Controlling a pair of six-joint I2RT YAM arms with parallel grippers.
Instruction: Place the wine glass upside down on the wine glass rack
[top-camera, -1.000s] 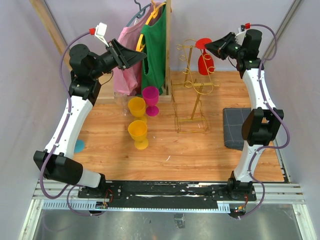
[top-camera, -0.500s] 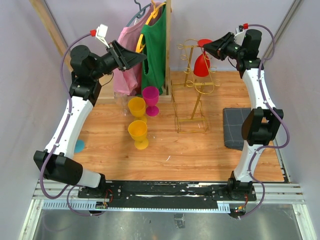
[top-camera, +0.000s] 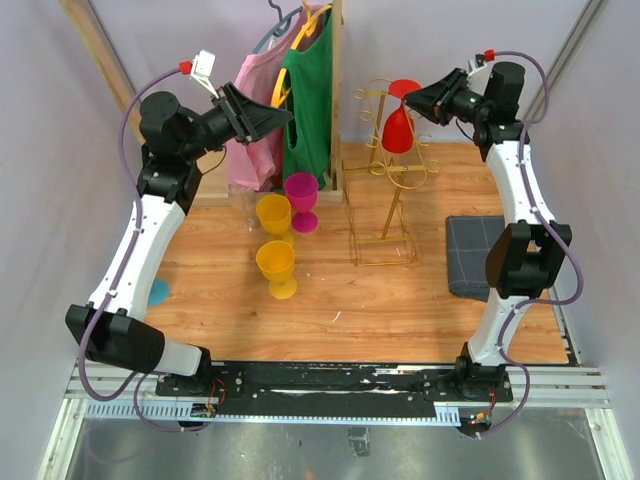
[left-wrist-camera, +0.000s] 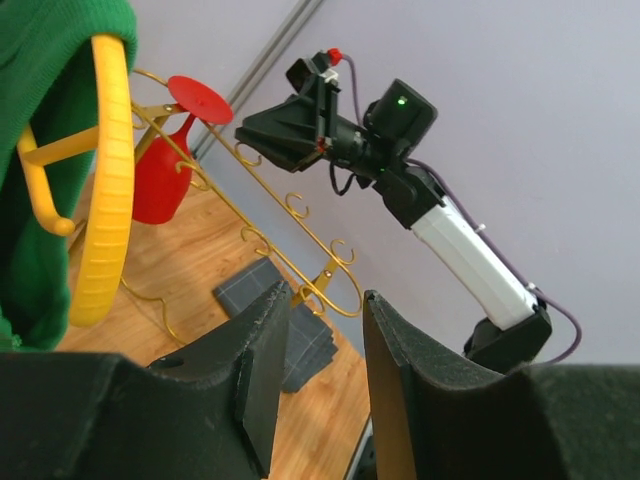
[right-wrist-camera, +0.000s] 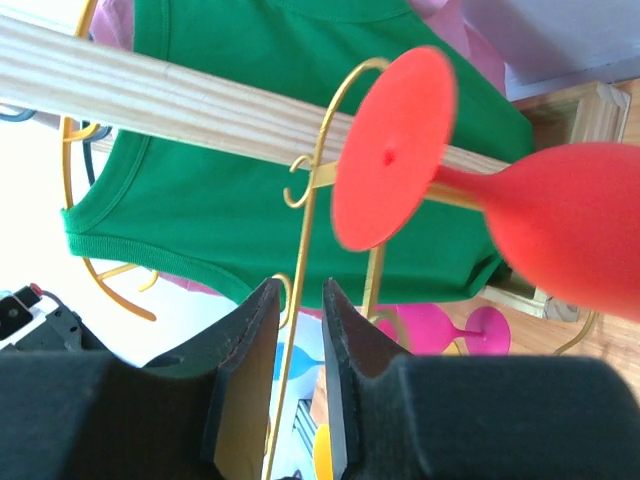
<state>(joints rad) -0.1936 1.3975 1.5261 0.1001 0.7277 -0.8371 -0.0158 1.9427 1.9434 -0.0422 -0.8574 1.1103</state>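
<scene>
Right wrist alone shows jaws parted, off wine glass (right-wrist-camera: 570, 240).

Your left arm (top-camera: 140, 240) and right arm (top-camera: 522, 185) have white links, black joint housings and a purple cable (top-camera: 128, 108) tipped with a red cap (top-camera: 184, 64). Their fingers (left-wrist-camera: 255, 380) are matte black, and a green light (left-wrist-camera: 401, 100) glows on the right wrist housing.

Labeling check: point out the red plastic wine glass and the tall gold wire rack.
red plastic wine glass (right-wrist-camera: 392, 150): right wrist view, round foot.
tall gold wire rack (top-camera: 391, 212): top external view, central post.
</scene>
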